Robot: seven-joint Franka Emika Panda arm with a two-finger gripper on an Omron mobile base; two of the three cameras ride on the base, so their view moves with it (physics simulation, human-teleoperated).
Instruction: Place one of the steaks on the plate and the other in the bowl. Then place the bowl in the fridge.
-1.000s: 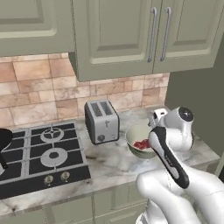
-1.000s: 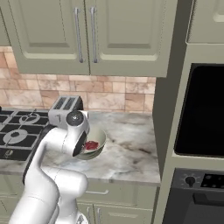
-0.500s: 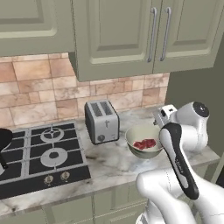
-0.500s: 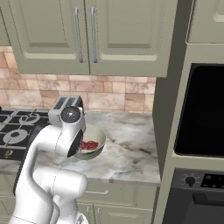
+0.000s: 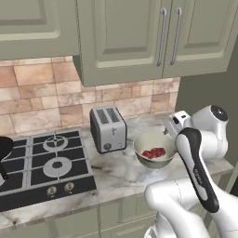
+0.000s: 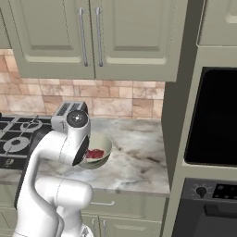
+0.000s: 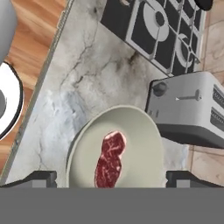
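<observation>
Hovering wide-open over the bowl (image 7: 114,148), end effector (image 7: 111,178) holds nothing; bowl likely rigid, smooth; grip its rim, steak (image 7: 109,159) inside.

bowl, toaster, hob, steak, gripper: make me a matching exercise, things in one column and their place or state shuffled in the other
Things:
1. bowl
2. toaster
3. steak
4. hob
5. gripper

Places or states:
a. lies inside the bowl
b. open, above the bowl
c. stands between the hob and the bowl
d. set into the counter at the left end, beside the toaster
e. sits on the marble counter, right of the toaster

Pairs: 1-e, 2-c, 3-a, 4-d, 5-b
</observation>
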